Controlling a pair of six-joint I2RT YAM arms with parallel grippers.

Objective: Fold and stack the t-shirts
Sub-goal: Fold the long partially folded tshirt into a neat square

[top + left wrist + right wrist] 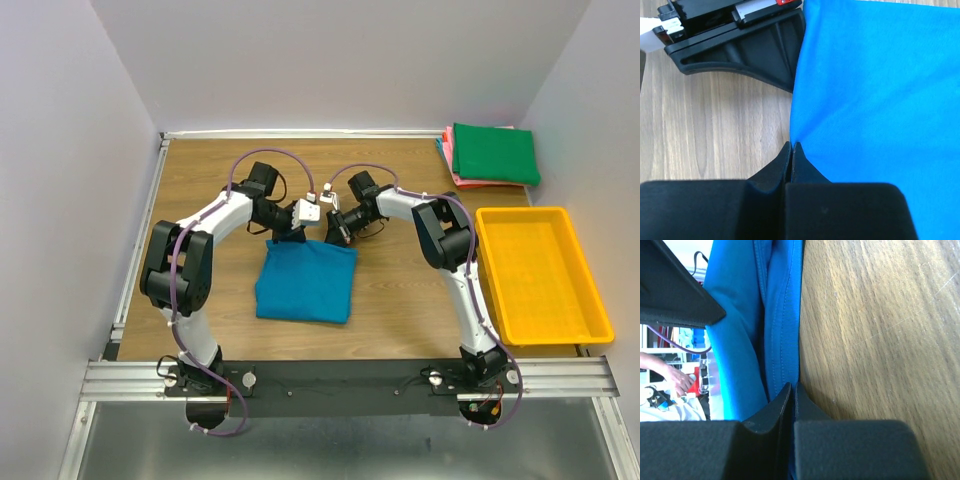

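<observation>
A teal-blue t-shirt (305, 282) lies folded into a rectangle at the middle of the table. My left gripper (290, 234) and my right gripper (336, 232) are close together at its far edge, both low over the table. In the left wrist view the jaws (792, 145) are pressed together at the cloth's edge (875, 90). In the right wrist view the jaws (793, 386) are shut on the hemmed edge (788, 335). A dark green t-shirt (495, 153) lies folded on top of pink t-shirts (456, 172) at the back right corner.
A yellow plastic tray (590, 290) stands along the right side of the table. The other gripper's black body shows in each wrist view, close by, in the left wrist view (750, 42) and the right wrist view (675, 295). Walls enclose the table at left, back and right.
</observation>
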